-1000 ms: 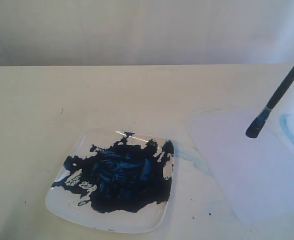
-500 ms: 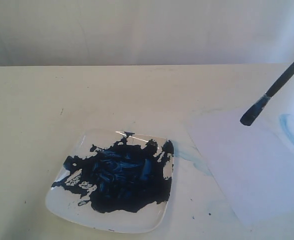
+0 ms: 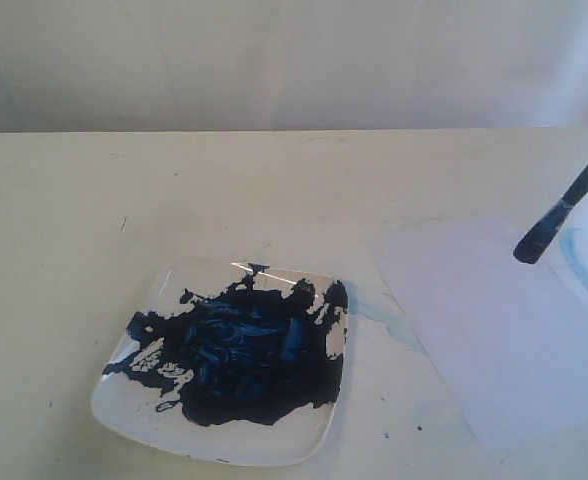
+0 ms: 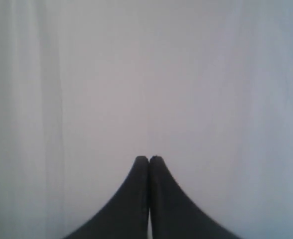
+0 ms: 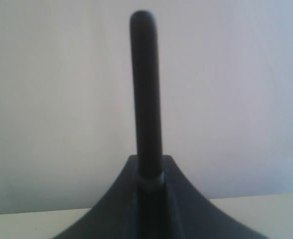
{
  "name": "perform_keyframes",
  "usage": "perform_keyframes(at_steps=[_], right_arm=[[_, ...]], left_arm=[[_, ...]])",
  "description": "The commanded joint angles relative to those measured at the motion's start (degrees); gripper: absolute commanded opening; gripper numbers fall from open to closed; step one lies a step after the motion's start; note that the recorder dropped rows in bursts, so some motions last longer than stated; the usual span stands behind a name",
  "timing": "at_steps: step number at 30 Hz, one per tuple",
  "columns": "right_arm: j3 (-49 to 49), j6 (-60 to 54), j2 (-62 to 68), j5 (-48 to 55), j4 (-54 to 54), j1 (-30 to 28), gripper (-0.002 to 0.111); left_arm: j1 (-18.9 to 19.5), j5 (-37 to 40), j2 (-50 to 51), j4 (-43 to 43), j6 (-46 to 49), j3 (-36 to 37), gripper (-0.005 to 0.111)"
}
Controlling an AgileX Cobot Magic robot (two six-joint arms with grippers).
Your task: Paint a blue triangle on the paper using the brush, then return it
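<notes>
right gripper (image 5: 150, 173) clamped on brush (image 3: 568, 199), tip looks just above paper (image 3: 494, 330) near its far edge; no triangle yet. lower to light contact, slow straight strokes, clear of pale smear (image 3: 586, 268). left gripper (image 4: 149, 160) closed, empty.

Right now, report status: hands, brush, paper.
Left hand shut, empty. Right hand shut on brush, tip over paper. Paper in view is blank; faint blue smears only beside it. Plate beside paper, not blocking.

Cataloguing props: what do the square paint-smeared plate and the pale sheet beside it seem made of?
Square white plate: likely glazed ceramic or glossy plastic; its rim shows a bright glint. Pale rectangular sheet: thin matte paper, lying flat, no shine.
</notes>
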Motion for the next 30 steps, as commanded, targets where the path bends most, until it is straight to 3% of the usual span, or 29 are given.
perform_keyframes(at_steps=[1,6,9,12,15,17,20,25,26,28,30], right_arm=[[0.2,1.0,-0.7,-8.9,-2.8,-0.5,0.0],[0.2,1.0,-1.5,-9.3,-3.0,-0.5,0.0],[0.2,2.2,-3.0,-8.8,-4.8,-0.1,0.0],[0.2,4.1,-4.5,-6.8,-8.1,2.1,0.0],[0.2,6.3,-6.6,-2.0,-12.6,5.0,0.0],[0.2,8.1,-8.7,1.7,-15.4,7.0,0.0],[0.2,11.0,-12.1,6.1,-20.1,9.5,0.0],[0.2,22.0,-17.7,15.2,-29.3,10.5,0.0],[0.2,24.3,-18.6,16.8,-30.9,10.5,0.0],[0.2,26.3,-19.9,18.1,-32.1,10.5,0.0],[0.2,26.3,-20.7,18.2,-32.3,10.5,0.0]], left_arm=[[-0.4,1.5,5.3,0.8,-8.6,-5.1,0.0],[-0.4,2.7,18.1,19.5,-25.6,-13.8,0.0],[-0.4,1.6,28.0,42.4,-49.4,-19.9,0.0],[-0.4,-9.1,39.3,68.5,-72.0,-26.2,0.0],[-0.4,-20.3,48.2,74.0,-75.9,-31.0,0.0],[-1.2,-21.6,53.4,77.1,-78.7,-33.6,0.0],[-6.5,-18.7,59.7,83.1,-82.5,-37.4,0.0],[-22.4,-5.5,70.6,84.4,-83.0,-43.4,0.0],[-26.3,-3.0,73.3,84.6,-83.2,-45.9,0.0],[-30.6,-0.8,78.6,86.4,-84.1,-50.0,0.0],[-34.3,-1.4,87.5,94.5,-93.0,-60.4,0.0]])
